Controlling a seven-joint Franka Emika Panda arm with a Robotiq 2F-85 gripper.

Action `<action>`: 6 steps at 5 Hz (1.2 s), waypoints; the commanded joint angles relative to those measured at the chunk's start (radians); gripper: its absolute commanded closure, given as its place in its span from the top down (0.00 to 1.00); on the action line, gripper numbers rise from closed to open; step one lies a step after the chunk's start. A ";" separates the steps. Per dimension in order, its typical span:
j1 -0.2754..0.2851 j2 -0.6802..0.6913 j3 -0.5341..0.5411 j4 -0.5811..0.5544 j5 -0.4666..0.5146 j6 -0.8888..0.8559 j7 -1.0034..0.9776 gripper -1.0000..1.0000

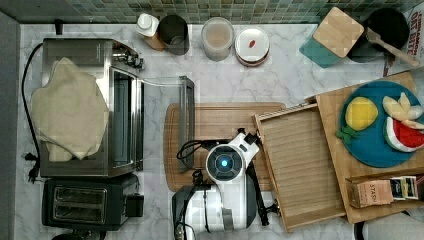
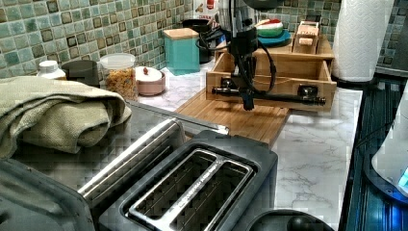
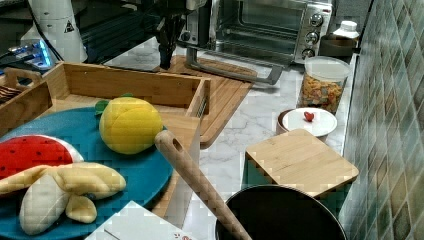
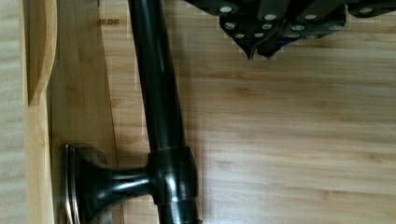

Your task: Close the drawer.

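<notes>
The drawer point(image 1: 300, 167) stands pulled far out of its wooden cabinet point(image 1: 334, 150), over the cutting board point(image 1: 220, 125) on the marble desk point(image 1: 250, 80); nothing is closed yet, the whole push remains; the gripper point(image 2: 247, 102) hangs just before the dark round bar handle point(image 4: 159, 107), fingers point(image 4: 250, 51) pinched together, empty; ribbed pale-wood floor, thin rim.
</notes>
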 commanded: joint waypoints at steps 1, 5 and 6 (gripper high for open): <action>-0.053 0.060 -0.072 0.044 -0.087 0.025 -0.209 0.00; -0.176 0.134 -0.166 0.253 -0.152 -0.067 -0.426 0.00; -0.208 0.223 -0.218 0.390 -0.112 -0.118 -0.567 0.00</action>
